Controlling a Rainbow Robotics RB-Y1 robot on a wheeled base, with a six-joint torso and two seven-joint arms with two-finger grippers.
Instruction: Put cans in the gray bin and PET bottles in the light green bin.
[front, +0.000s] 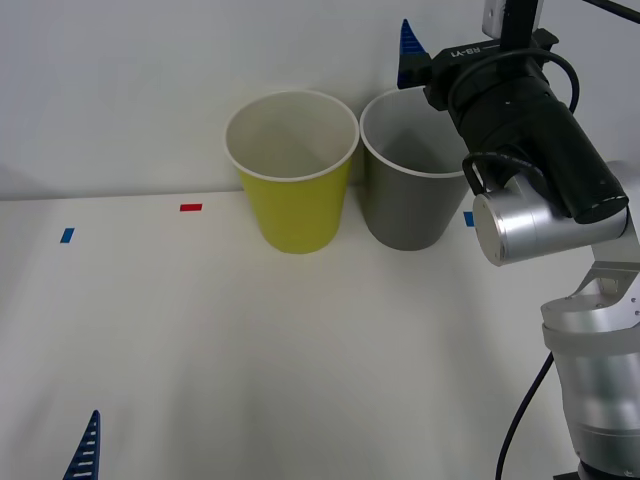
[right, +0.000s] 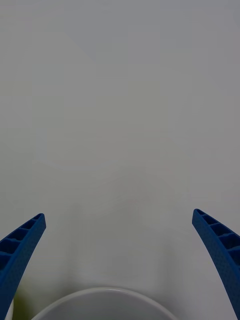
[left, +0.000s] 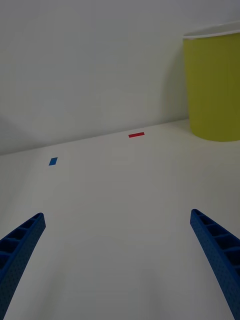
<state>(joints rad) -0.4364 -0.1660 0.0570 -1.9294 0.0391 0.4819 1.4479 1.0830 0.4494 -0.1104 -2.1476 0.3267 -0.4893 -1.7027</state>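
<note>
R gripper (right: 120, 260) is hovering above the gray bin (front: 405, 190), over its back rim; fingers (right: 20, 250) are spread wide w/ nothing between them. Bin's white rim is showing just under the fingertips in the R wrist view. Light green bin (front: 293, 200) is standing just beside the gray one, on its L, both upright at the back of the white table (front: 300, 350). L gripper (left: 120, 260) is sitting low near the table's front-L corner, released, holding nothing. Red tape mark (front: 190, 207) and blue tape mark (front: 67, 236) are lying L of the bins.

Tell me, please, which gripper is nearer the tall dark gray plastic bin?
Right: the right gripper hangs open above the dark gray plastic bin; the left gripper sits low, far across the table.
</note>
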